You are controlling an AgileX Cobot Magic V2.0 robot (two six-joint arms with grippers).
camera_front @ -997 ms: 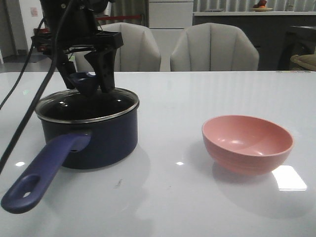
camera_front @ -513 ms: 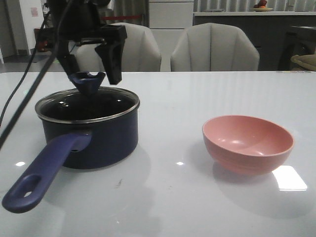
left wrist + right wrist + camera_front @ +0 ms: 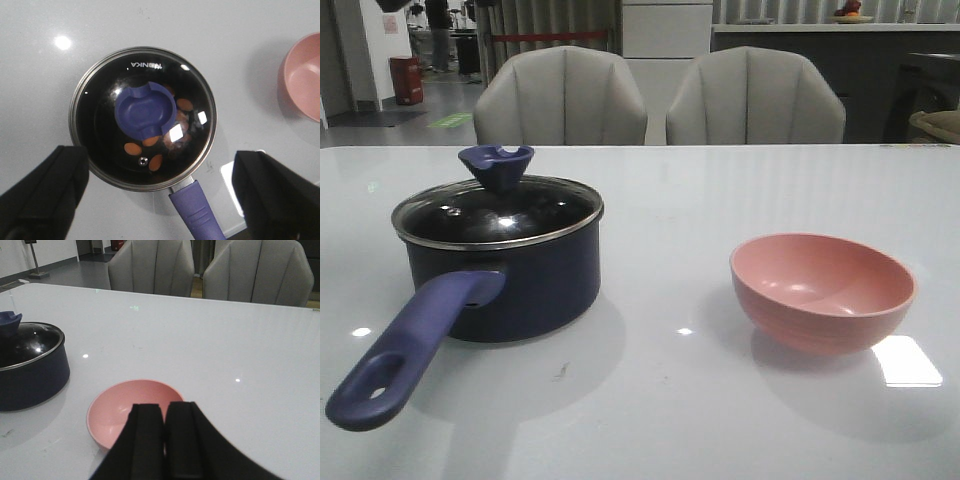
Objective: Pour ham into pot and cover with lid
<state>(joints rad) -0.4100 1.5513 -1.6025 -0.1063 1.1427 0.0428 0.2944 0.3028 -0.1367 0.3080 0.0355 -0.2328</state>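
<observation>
Fingers first: my left fingers (image 3: 160,195) are spread wide with nothing between them, high above the pot (image 3: 502,262), while my right fingers (image 3: 165,440) are pressed together on nothing, held level short of the pink bowl (image 3: 822,290). From the left wrist camera I see the lid (image 3: 144,131) seated flat on the pot's rim, its blue knob (image 3: 497,167) upright, and the ham (image 3: 184,104) lying as orange pieces under the glass on the black bottom. The bowl looks empty, well to the right of the pot on the surface (image 3: 720,400). I judge both steps done; nothing seems left.
</observation>
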